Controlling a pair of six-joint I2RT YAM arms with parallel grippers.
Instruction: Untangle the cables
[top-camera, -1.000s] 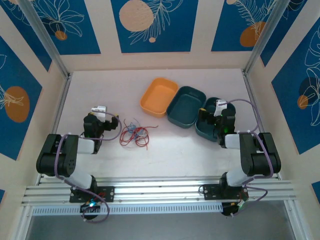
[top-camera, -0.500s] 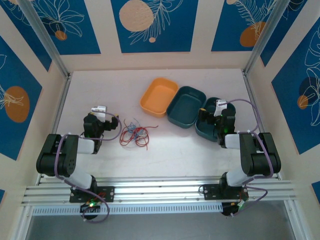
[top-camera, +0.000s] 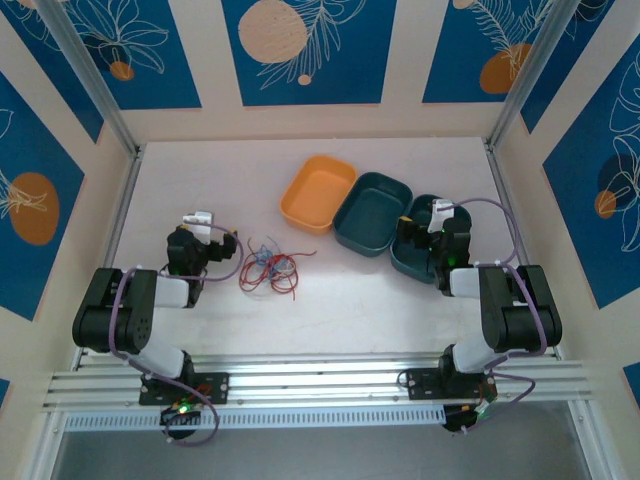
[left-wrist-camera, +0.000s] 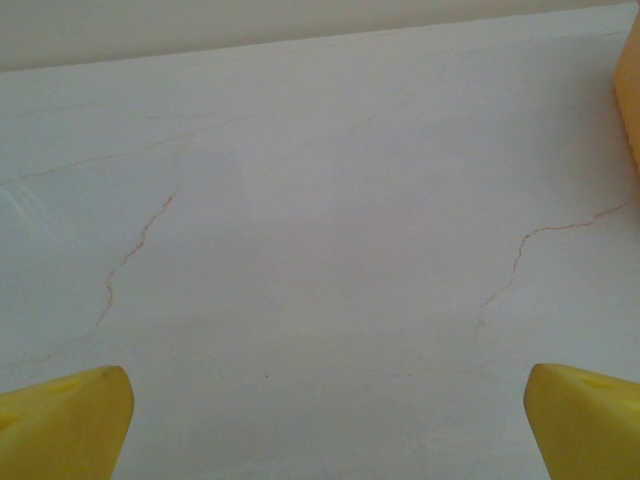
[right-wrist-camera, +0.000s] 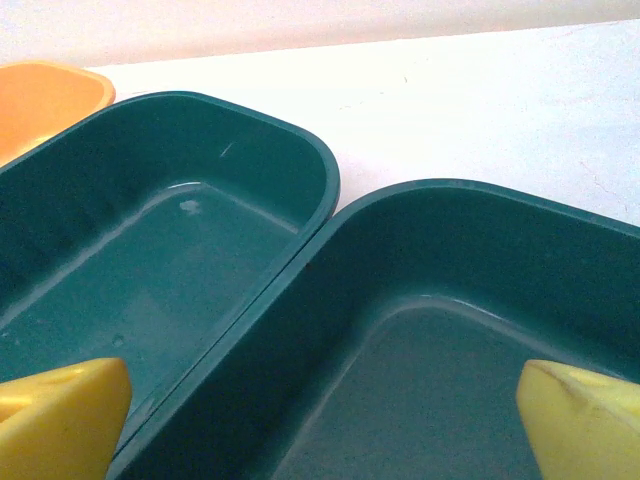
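At the near edge of the bench (top-camera: 350, 310) both arms are sitting folded back, and no strand is being gripped yet, so the job looks to be at its opening step. The left claw (top-camera: 203, 232) is hanging with its yellow fingertips (left-wrist-camera: 60, 420) spread wide over bare bench, holding nothing. The right claw (top-camera: 432, 228) is likewise gaping wide and empty, hovering above the nearer teal tray (right-wrist-camera: 450, 330).

Just to the right of the left claw, the cables (top-camera: 270, 267) are lying in one loose heap on the open bench, red loops showing most, with some blue in the middle. From overhead the wires are too fine to tell whether they are knotted or merely crossing.

Farther back, the second teal tray (top-camera: 372, 213) is resting against the first, and the orange tray (top-camera: 318, 190) is sitting beside it, farthest from the arms.

The next move likely calls for the left claw to be swinging right and down onto an outer red loop, while the right claw is reaching across to pin or pull the rest apart.
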